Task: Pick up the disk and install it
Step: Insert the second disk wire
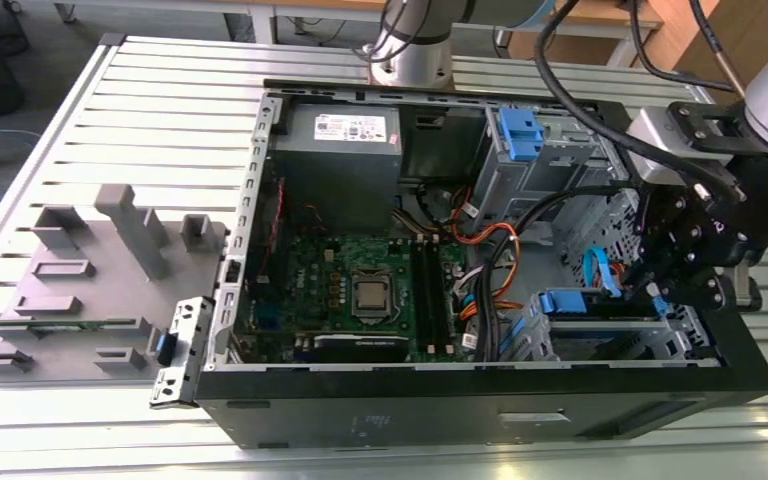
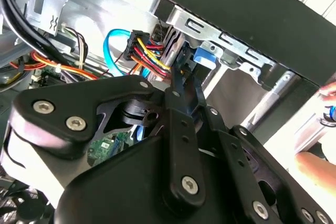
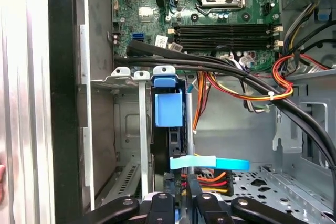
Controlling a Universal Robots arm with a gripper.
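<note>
The disk (image 1: 575, 304) stands on edge in the drive cage at the front corner of the open computer case, on the exterior view's right. In the first wrist view its blue carrier tab (image 3: 168, 109) sticks out between the cage's metal rails. In the second wrist view, part of that blue carrier (image 2: 203, 57) shows under the cage rim. My gripper (image 1: 650, 292) hangs over the cage, just behind the disk. Its fingers are slightly open at the disk's rear edge (image 3: 185, 183), beside the bundle of red, yellow and black power wires (image 2: 149, 51). The fingertips (image 2: 178, 77) look slightly apart, with nothing clearly held.
A light-blue data cable (image 3: 210, 163) crosses just ahead of my fingers. Thick black cables (image 3: 247, 77) run over the motherboard (image 1: 357, 290). A second blue carrier (image 1: 518, 135) sits in the upper bay. A grey fixture block (image 1: 97, 280) lies left of the case. A person's hand (image 2: 317, 169) is outside the case wall.
</note>
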